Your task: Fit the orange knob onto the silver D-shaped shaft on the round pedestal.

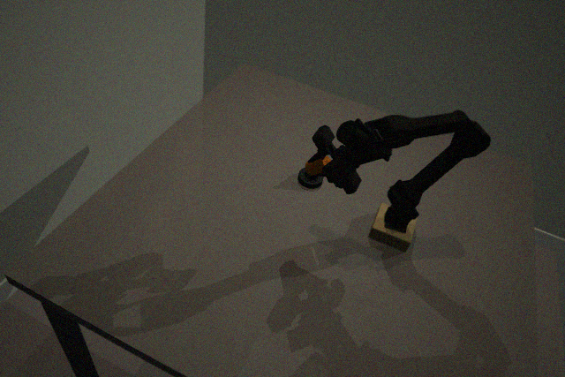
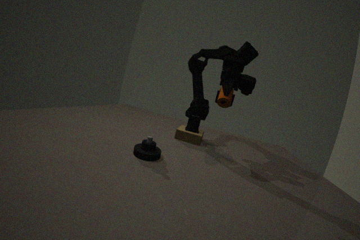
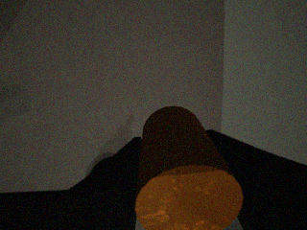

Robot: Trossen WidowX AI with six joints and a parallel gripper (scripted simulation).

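The orange knob (image 1: 314, 166) (image 2: 225, 95) (image 3: 179, 144) is between the fingers of my gripper (image 2: 225, 97), which is shut on it high above the table. The knob is tilted, and its underside with the dark hole faces the exterior view. The hole's flat side is too dim to make out. The round dark pedestal (image 1: 310, 184) (image 2: 147, 153) stands on the table, apart from the knob, with the short silver shaft (image 2: 149, 139) upright on top. In the top view the knob covers the shaft. The shaft's flat side cannot be made out.
The arm's base stands on a wooden block (image 1: 391, 237) (image 2: 189, 135), to the right of the pedestal in the top and exterior views. Arm shadows fall across the table top (image 1: 228, 208). A dark bar frame (image 1: 68, 331) shows at the lower left of the top view.
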